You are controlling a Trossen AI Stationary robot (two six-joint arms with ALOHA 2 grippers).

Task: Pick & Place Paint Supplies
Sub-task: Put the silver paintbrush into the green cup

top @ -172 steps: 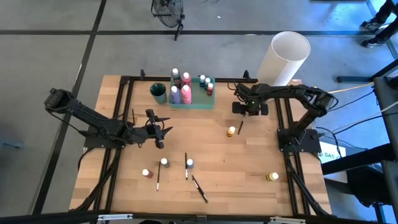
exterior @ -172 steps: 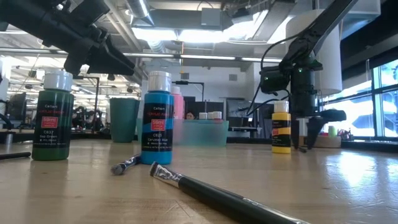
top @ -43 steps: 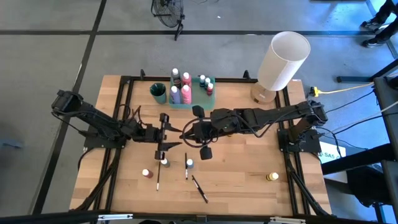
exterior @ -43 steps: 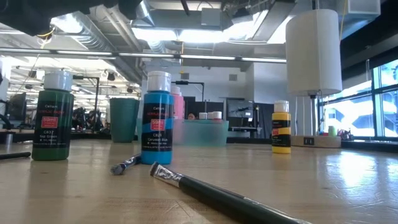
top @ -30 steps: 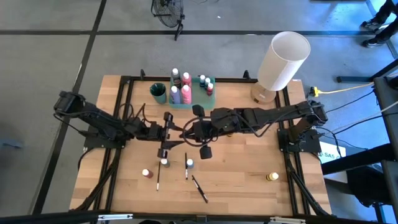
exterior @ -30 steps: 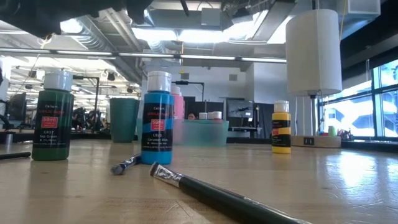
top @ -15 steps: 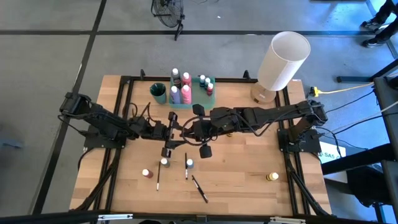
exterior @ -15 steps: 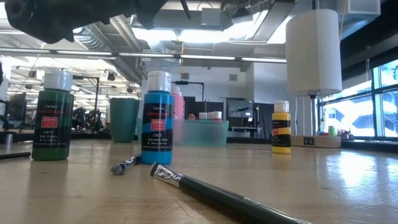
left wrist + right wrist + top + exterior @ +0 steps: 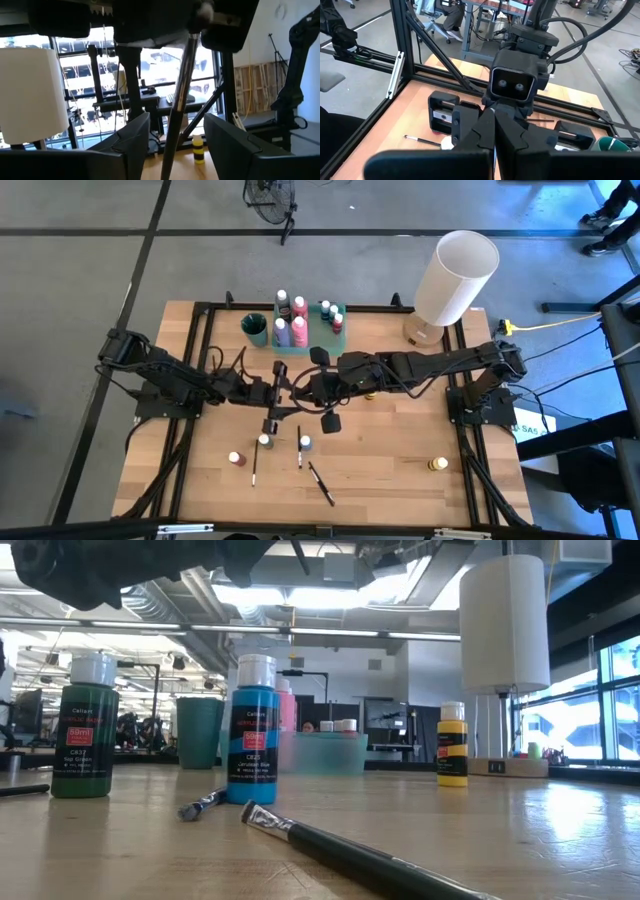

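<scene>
A thin dark paintbrush [image 9: 179, 95] hangs above the middle of the table, with my right gripper [image 9: 300, 392] shut on it. My left gripper [image 9: 286, 392] faces it from the table's left and is open. Its two fingers [image 9: 134, 142] stand on either side of the brush's shaft, with a gap on each side. On the table below stand a green bottle [image 9: 84, 725], a blue bottle [image 9: 252, 730], a red bottle [image 9: 236, 459] and a yellow bottle [image 9: 437, 465], all upright on their bases. Other brushes [image 9: 321, 483] lie flat there. My right gripper pinches the paintbrush near its upper end [image 9: 192, 40] between its two shut fingers [image 9: 492, 125], which come from the table's right. The brush hangs below them, a little tilted, clear of the table. In the right wrist view the fingers themselves hide the place of contact.
A translucent green tray [image 9: 311, 345] holding several bottles stands at the table's far edge, with a dark green cup [image 9: 256, 328] to its left. A big white cylindrical lamp [image 9: 455, 275] stands at the far right. Bare wood lies toward the near right.
My left gripper has edged toward the table's right, closer to the right gripper and the hanging brush. The right gripper has moved up and across, carrying the brush to above the table's middle.
</scene>
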